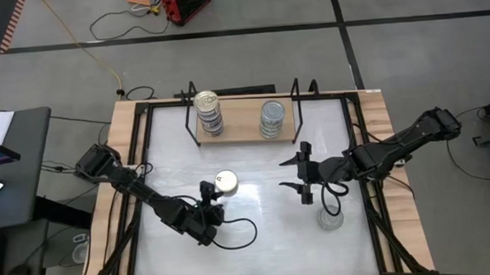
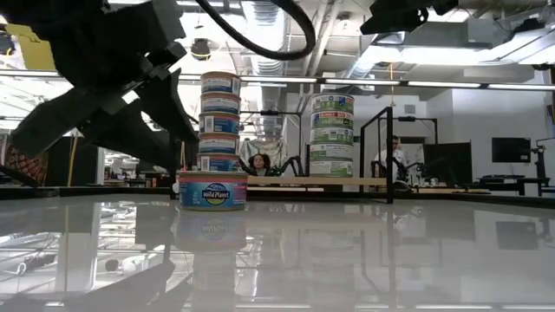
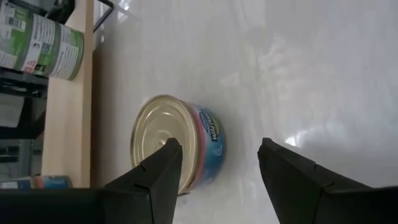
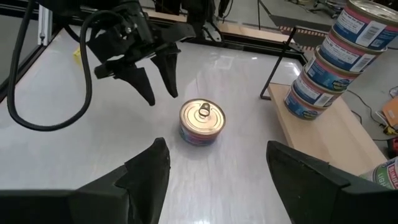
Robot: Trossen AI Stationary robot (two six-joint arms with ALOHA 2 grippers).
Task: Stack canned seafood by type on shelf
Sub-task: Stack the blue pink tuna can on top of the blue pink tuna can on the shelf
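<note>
One blue-labelled tin with a gold pull-tab lid stands alone on its base on the white tabletop, in front of the shelf. My left gripper is open just on the tin's near-left side, fingers slanting down, a gap between their tips and the tin. On the shelf stand a stack of blue gold-lidded tins and a stack of green silver-lidded tins. My right gripper hangs open above the table to the tin's right.
The shelf's black wire ends stand upright beside the stacks. A small clear round thing and a cable loop lie near the right arm. People sit in the room beyond. Bare tabletop stretches toward the near edge.
</note>
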